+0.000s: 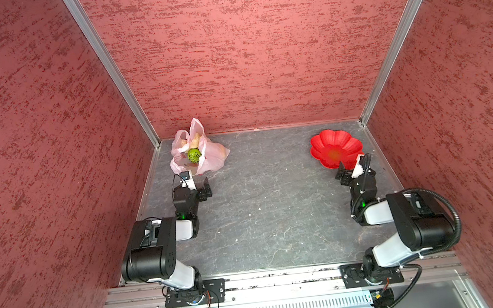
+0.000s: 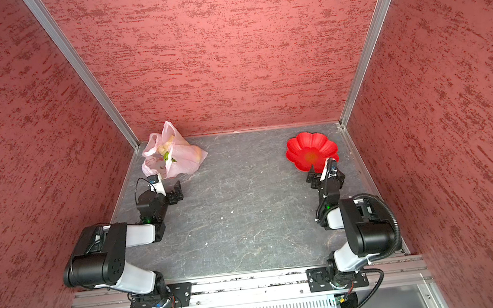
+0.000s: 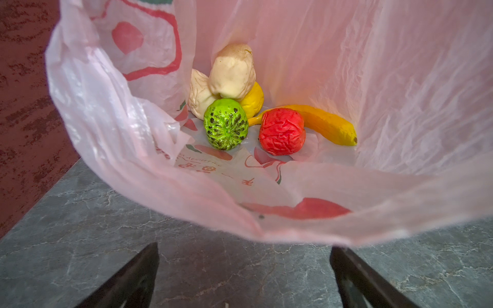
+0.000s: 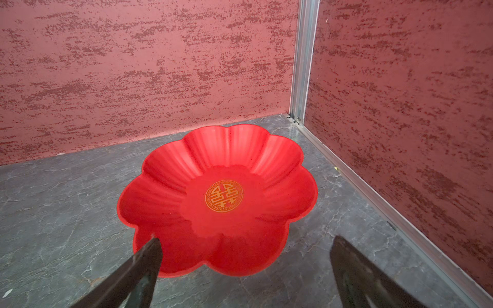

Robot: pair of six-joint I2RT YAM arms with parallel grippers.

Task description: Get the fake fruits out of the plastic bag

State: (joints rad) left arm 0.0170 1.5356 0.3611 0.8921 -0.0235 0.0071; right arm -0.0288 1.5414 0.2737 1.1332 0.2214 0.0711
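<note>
The plastic bag point(image 1: 212, 157) point(image 2: 184, 160) lies at the back left, near the wall corner, its mouth gaping toward my left gripper. Inside it, the left wrist view shows the fake fruits: a green ball point(image 3: 225, 124), a red ball point(image 3: 282, 131), a banana point(image 3: 325, 124), a yellow ball point(image 3: 254, 100) and two beige ones point(image 3: 232, 72) point(image 3: 198, 93). The green ball point(image 1: 194, 156) peeks out in both top views. My left gripper point(image 1: 198, 181) point(image 2: 169, 186) point(image 3: 244, 250) is open just short of the bag's rim, holding nothing. My right gripper point(image 1: 349, 166) point(image 2: 319, 168) point(image 4: 246, 240) is open and empty.
A red flower-shaped plate point(image 1: 328, 137) point(image 2: 304, 142) point(image 4: 240, 136) sits at the back right, right in front of my right gripper. Textured red walls close in the back and both sides. A metal rail point(image 1: 284, 278) carrying both arm bases runs along the front edge.
</note>
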